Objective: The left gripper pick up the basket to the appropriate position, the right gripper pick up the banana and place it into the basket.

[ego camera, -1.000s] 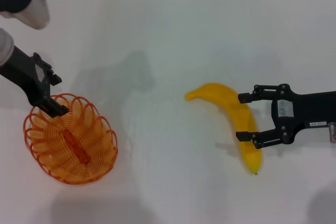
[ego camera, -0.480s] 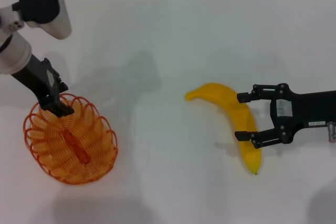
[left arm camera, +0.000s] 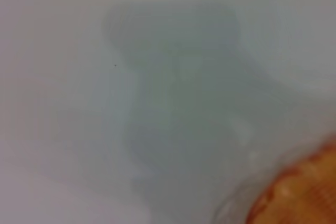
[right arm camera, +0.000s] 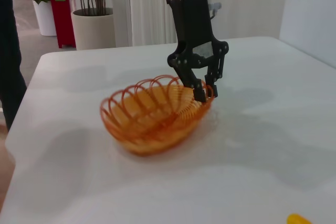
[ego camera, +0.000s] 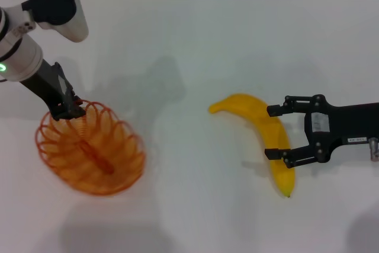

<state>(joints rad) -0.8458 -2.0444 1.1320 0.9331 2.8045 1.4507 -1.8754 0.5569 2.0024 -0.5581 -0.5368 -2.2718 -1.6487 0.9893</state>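
Note:
The orange wire basket (ego camera: 89,152) is at the left of the white table. My left gripper (ego camera: 68,111) is shut on its far rim, and the basket hangs tilted from that rim. The right wrist view shows the same grip, with the left gripper (right arm camera: 205,92) pinching the rim of the basket (right arm camera: 152,114). A blurred orange edge of the basket (left arm camera: 299,198) shows in the left wrist view. The yellow banana (ego camera: 251,111) lies on the table at the right. My right gripper (ego camera: 271,133) is open, with one finger on each side of the banana's middle.
The white table (ego camera: 195,39) runs back to a wall. The right wrist view shows potted plants (right arm camera: 89,19) and a red object beyond the table's far edge. A yellow bit of the banana (right arm camera: 298,219) shows at that view's lower corner.
The left gripper has closed on the basket's rim and carried the basket a little to the right, tilting it. The right gripper and the banana have not moved.

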